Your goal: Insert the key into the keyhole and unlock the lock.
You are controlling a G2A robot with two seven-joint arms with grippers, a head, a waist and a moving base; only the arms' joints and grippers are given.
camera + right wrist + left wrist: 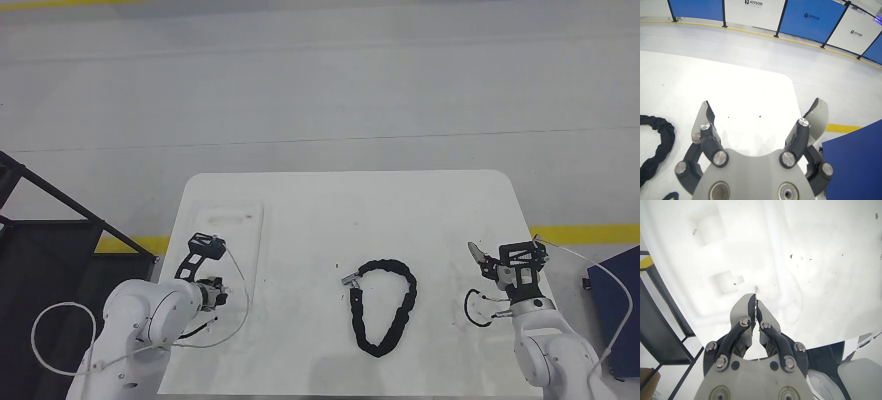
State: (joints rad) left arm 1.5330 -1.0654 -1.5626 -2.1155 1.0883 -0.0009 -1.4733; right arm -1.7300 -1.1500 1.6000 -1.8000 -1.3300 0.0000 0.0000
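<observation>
a black fabric-sleeved chain lock (pixel 385 305) is laid in a closed loop near the middle of the white bench (pixel 400 205). its metal lock body (pixel 352 282) is found at the loop's far end, on the side toward the left arm. the key (pixel 755 290) is held edge-on in the left claw (pixel 755 298), which is clenched on it, and the thin metal tip is seen poking just past the pads. this claw is held over a white foam tray (pixel 706 256) with rectangular recesses, set on the left part of the bench, well apart from the chain lock. the right claw (pixel 761 102) is released, its fingers (pixel 706 111) spread wide, and is held over the bench near the right edge, with the chain lock's sleeve off to its side.
</observation>
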